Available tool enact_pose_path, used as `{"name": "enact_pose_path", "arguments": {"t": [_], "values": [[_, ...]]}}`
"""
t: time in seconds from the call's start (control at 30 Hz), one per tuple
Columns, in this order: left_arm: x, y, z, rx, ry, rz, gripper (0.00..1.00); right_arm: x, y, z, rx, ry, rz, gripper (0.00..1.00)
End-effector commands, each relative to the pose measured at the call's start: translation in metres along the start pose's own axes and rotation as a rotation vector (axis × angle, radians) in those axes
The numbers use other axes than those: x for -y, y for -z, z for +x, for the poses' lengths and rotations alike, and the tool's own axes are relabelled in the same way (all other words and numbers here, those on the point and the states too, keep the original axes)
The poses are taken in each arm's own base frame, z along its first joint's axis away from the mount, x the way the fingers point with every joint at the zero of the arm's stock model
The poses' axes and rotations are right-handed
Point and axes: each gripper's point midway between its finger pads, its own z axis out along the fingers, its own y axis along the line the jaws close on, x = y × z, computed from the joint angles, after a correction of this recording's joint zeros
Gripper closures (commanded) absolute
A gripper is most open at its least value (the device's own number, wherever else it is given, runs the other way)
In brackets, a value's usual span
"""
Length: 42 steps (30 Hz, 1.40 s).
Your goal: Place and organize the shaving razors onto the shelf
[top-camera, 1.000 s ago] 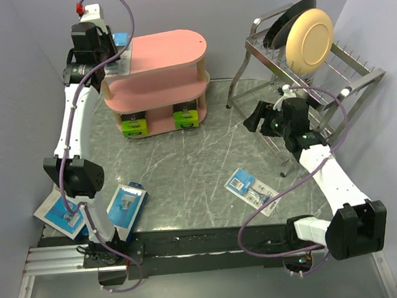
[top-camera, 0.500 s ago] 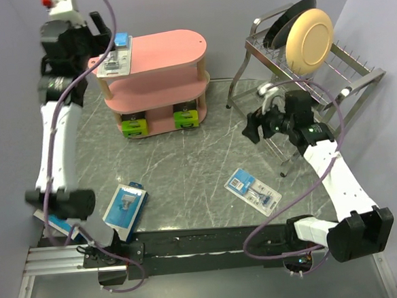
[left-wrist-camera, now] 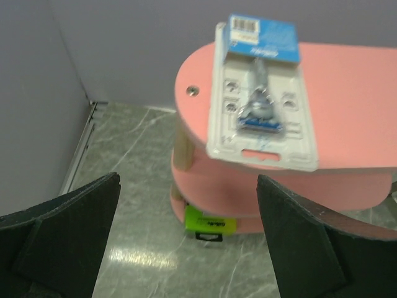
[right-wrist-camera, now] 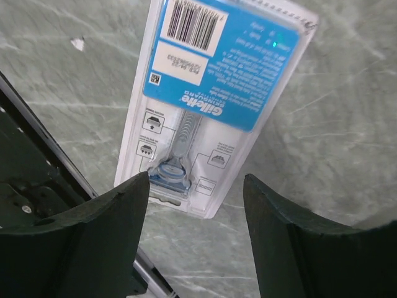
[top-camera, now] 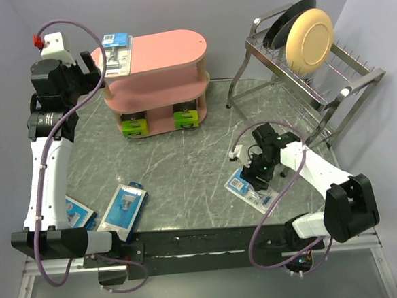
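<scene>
The pink shelf (top-camera: pixel 165 56) stands at the back left. A clear blister pack with a blue-white label (top-camera: pixel 115 51) lies on the left end of its top board and slightly overhangs the edge; it also shows in the left wrist view (left-wrist-camera: pixel 263 99). Two black boxes with lime-green ends (top-camera: pixel 134 125) (top-camera: pixel 185 116) sit on the bottom tier. My left gripper (top-camera: pixel 84 70) is open and empty, left of the shelf (left-wrist-camera: pixel 347 81). My right gripper (top-camera: pixel 253 174) is open, just above the second blister pack (right-wrist-camera: pixel 211 105) on the table. Two blue-carded packs (top-camera: pixel 124 207) (top-camera: pixel 77 212) lie at the front left.
A silver wire dish rack (top-camera: pixel 330 78) with a cream plate (top-camera: pixel 309 39) and a dark one stands at the back right. Grey walls close in on the left and the back. The black rail (top-camera: pixel 212 240) runs along the table's near edge.
My left gripper has let go of the blister pack on the top board and drawn back to the left. My right gripper has swung down over the blister pack on the table.
</scene>
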Motion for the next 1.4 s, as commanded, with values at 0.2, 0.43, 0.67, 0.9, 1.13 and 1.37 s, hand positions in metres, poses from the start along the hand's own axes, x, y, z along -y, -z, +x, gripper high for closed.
{"name": "enact_pose_path", "arguments": {"t": [0.2,0.43,0.67,0.9,1.13,1.37], "values": [[-0.015,0.006,-0.005,0.006,0.093,0.009,0.04,-0.007,-0.030,0.009,-0.122,0.078,0.008,0.31],[-0.020,0.005,-0.009,0.014,0.112,-0.002,0.04,0.007,-0.048,0.014,-0.174,0.004,0.104,0.43],[-0.019,0.003,-0.007,0.007,0.122,0.016,0.04,0.004,-0.054,0.018,-0.202,0.005,0.100,0.59],[-0.015,-0.001,-0.007,0.002,0.133,0.034,0.04,0.001,-0.041,-0.013,-0.140,0.019,0.091,0.84],[-0.014,-0.004,-0.007,0.002,0.133,0.040,0.04,-0.007,0.045,-0.098,0.161,0.051,0.092,0.94],[-0.014,-0.007,-0.011,0.014,0.139,0.036,0.04,0.010,0.190,-0.222,0.634,-0.024,0.260,1.00]]}}
